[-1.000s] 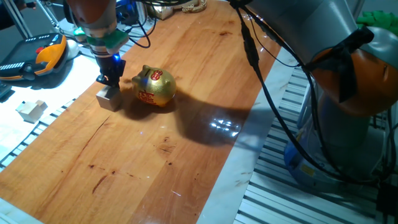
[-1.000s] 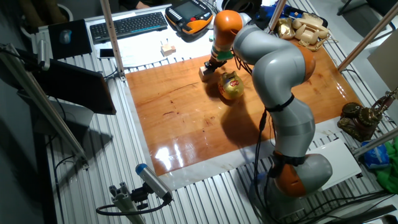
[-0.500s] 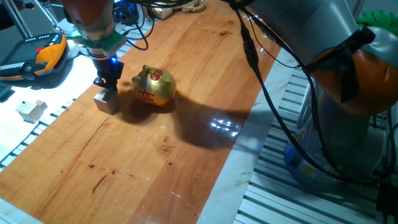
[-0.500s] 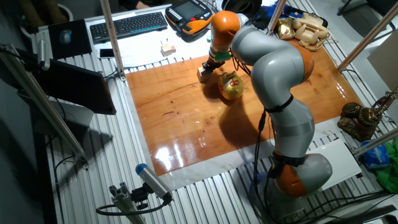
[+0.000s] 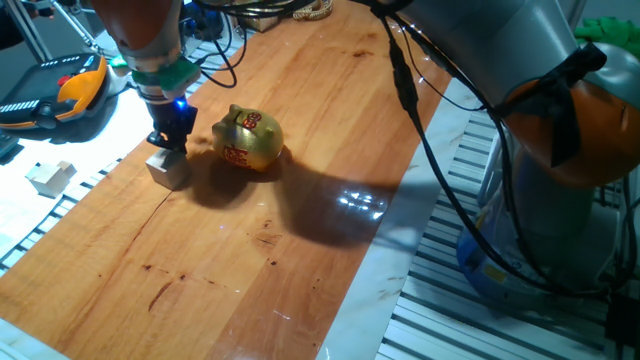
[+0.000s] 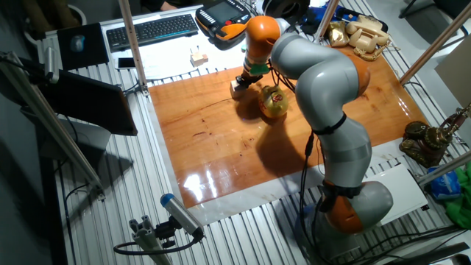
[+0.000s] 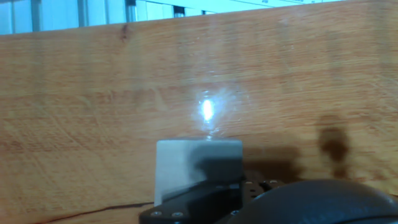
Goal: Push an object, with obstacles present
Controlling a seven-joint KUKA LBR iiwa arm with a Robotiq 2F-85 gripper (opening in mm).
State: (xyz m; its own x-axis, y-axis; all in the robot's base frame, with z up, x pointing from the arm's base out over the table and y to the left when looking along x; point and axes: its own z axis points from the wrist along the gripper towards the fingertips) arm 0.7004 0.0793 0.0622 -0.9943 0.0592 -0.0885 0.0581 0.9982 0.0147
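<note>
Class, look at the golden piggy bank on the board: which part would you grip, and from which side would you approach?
Grip the piggy bank across its rounded flanks, coming from above. It stands upright with its back exposed, and the end effector and wooden cube crowd one side, so a top approach looks least obstructed.

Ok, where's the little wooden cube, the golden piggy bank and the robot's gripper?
wooden cube (image 5: 167, 171): both fixed views, its front face.
piggy bank (image 5: 250, 139): both fixed views, its rounded side.
gripper (image 5: 166, 141): both fixed views, the black fingertips at the cube.
</note>
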